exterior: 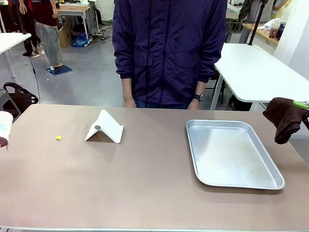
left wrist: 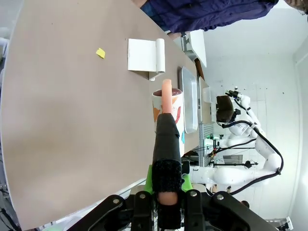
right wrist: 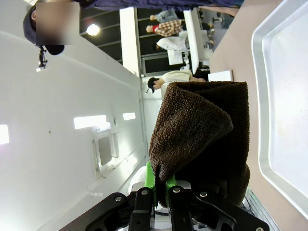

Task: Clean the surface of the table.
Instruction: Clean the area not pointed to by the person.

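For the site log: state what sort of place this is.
Probably a robotics lab or workshop: a white robot arm on a stand, plain white-topped work tables, and a bare grey floor.

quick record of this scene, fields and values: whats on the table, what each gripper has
table: brown top
on it: tray, white stand, yellow scrap
left gripper: shut on black-wrapped handle, lint roll at its far end
right gripper: shut on brown cloth, at the table's right edge
person: standing at far side
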